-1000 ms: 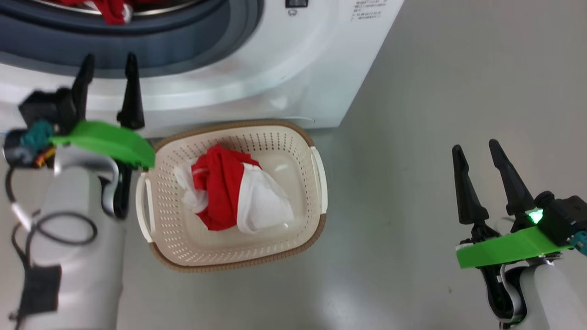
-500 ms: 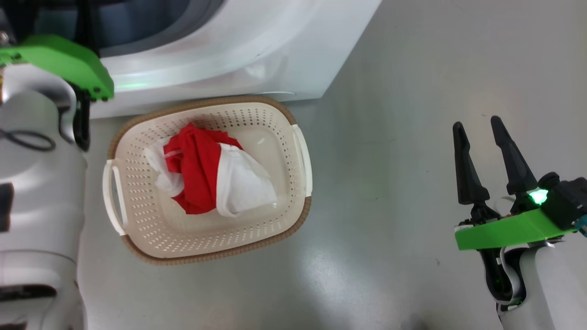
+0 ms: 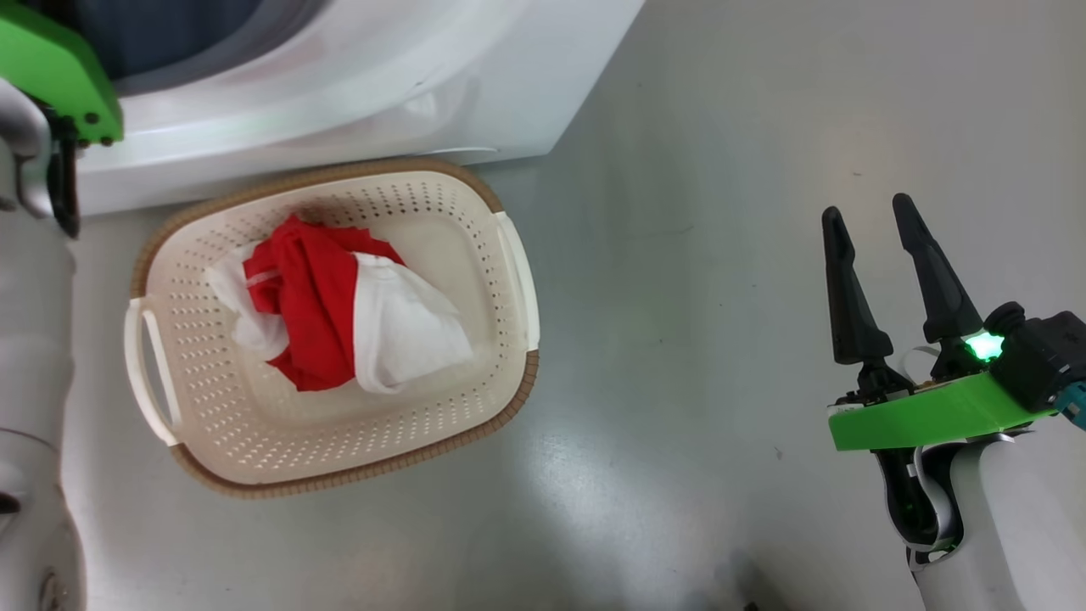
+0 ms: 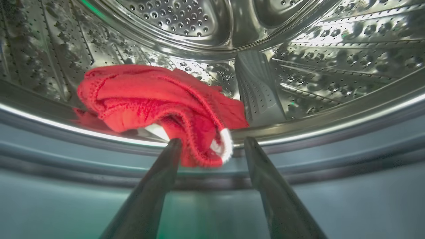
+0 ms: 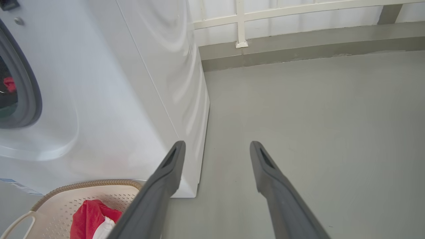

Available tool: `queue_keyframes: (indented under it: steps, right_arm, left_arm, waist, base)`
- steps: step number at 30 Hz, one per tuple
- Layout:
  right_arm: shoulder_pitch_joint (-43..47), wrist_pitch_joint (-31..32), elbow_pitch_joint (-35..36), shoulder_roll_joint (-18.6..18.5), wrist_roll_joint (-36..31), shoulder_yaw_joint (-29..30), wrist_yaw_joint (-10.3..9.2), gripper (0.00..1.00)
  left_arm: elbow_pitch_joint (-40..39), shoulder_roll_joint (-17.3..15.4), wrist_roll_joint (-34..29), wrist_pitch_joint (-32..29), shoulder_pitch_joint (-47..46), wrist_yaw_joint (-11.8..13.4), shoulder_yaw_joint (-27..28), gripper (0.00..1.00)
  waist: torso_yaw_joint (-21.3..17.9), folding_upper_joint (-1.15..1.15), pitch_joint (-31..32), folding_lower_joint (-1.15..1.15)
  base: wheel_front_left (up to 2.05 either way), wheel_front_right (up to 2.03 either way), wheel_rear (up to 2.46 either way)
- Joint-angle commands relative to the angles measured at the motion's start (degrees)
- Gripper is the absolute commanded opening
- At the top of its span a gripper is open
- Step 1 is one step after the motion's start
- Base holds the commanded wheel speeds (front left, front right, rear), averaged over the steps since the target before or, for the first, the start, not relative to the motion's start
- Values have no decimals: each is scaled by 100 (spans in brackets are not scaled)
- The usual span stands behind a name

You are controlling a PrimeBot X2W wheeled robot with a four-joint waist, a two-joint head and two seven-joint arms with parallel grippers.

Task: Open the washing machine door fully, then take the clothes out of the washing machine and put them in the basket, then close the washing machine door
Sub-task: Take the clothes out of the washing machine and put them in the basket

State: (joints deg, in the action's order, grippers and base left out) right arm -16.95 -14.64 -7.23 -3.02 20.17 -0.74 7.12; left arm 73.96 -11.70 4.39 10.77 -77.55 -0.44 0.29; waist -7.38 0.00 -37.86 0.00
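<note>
Inside, crumpled red fabric [image 4: 156, 99] on perf. steel drum [image 4: 332, 66].

Right gripper [image 5: 216, 144]: both dark fingers spread apart, grey floor [image 5: 315, 116] seen between them. White washing machine [image 5: 99, 83] takes the left half, front face and side panel both visible, corner just past the left fingertip. Grey gasket ring [image 5: 33, 99] at the far left edge, with a scrap of red fabric [image 5: 10, 83] in the dark opening. Basket [image 5: 83, 184] at the lower left, touching the machine's base; red and white clothes [image 5: 88, 217] lie in it. White railing [image 5: 240, 23] stands above a grey skirting at the top.
</note>
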Motion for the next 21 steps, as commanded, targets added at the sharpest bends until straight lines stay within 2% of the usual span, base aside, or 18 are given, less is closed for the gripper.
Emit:
queue_keyframes:
  steps: [1, 9, 11, 13, 15, 16, 21]
  right_arm:
    - [40, -36, 147, 12, 13, -129, 36, 100]
    - [48, -36, 183, 13, 33, -132, 36, 100]
    - [50, -36, 189, 13, 30, -134, 36, 100]
    - [56, -36, 192, 13, 25, -141, 36, 100]
    - [52, -36, 189, 13, 21, -146, 36, 100]
    - [50, -36, 187, 13, 17, -147, 36, 100]
    - [51, -36, 174, 13, -5, -143, 36, 100]
  left_arm:
    - [-88, -316, -60, -8, -42, 51, 18, 100]
    - [-36, -456, -6, -22, -43, 115, -21, 99]
    - [-31, -457, 5, 10, -48, 130, -38, 45]
    - [-25, -452, 23, 33, -44, 146, -48, 17]
    - [-22, -452, 54, 69, -40, 142, -47, 3]
    - [-20, -447, 66, 91, -36, 143, -50, 0]
    - [-15, -411, 111, 208, -6, 128, -84, 0]
  waist:
    - [-52, 0, -43, 0]
    - [-107, 0, -85, 0]
    - [-101, 0, -84, 0]
    - [-93, 0, -77, 0]
    - [-88, 0, -71, 0]
    - [-83, 0, -65, 0]
    - [-49, 0, -19, 0]
  base:
    - [0, 0, 0]
    - [0, 0, 0]
    - [0, 0, 0]
    - [0, 0, 0]
    - [0, 0, 0]
    - [0, 0, 0]
    - [0, 0, 0]
